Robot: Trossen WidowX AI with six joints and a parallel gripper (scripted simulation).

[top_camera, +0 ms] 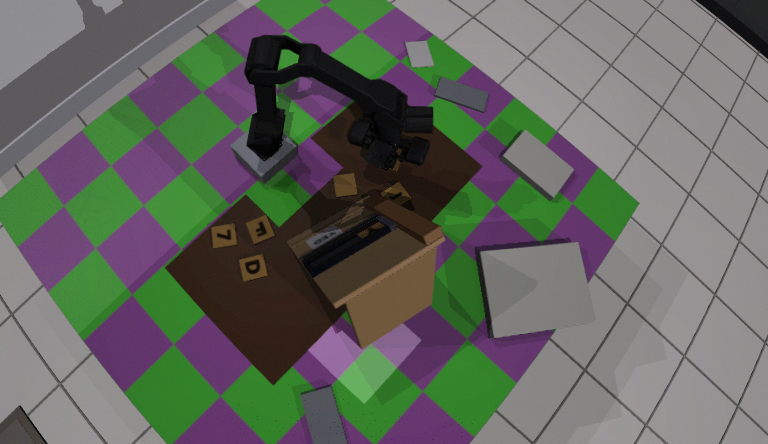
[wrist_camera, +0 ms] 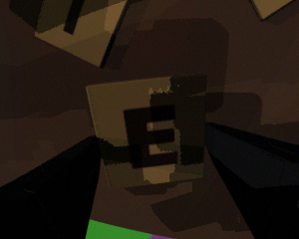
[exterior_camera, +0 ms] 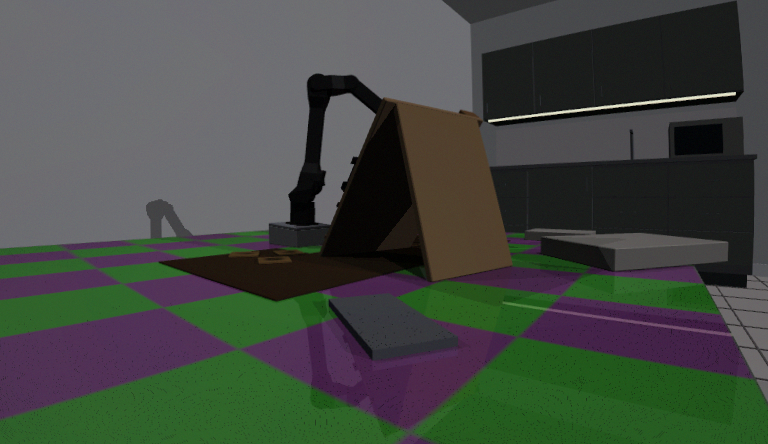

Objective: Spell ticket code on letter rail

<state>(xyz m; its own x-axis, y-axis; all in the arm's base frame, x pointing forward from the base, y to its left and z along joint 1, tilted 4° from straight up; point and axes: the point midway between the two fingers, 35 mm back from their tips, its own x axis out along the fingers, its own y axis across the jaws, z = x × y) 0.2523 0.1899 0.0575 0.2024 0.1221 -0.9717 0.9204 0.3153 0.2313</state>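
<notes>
My gripper (wrist_camera: 152, 137) (top_camera: 390, 162) is shut on the E tile (wrist_camera: 110, 107), which reads upright in the wrist view, over the dark mat. One tile (wrist_camera: 85, 35) (top_camera: 398, 192) with a dark stroke lies near it; another tile (top_camera: 344, 184) shows no readable mark. The 7 tile (top_camera: 223, 235), F tile (top_camera: 259, 229) and D tile (top_camera: 252, 267) lie on the left part of the mat. The tent-shaped board (top_camera: 393, 297) (exterior_camera: 453, 190) carries the dark rail (top_camera: 339, 252), with a yellowish tile (top_camera: 369, 230) partly visible in it. The ticket (top_camera: 323, 238) is too small to read surely.
A brown block (top_camera: 406, 221) lies along the board's top at one end. Pale slabs (top_camera: 538, 289) (top_camera: 538, 163) and grey plates (top_camera: 461, 94) (top_camera: 323, 416) (exterior_camera: 393, 326) lie around the board. A small pale plate (top_camera: 419, 54) lies at the back.
</notes>
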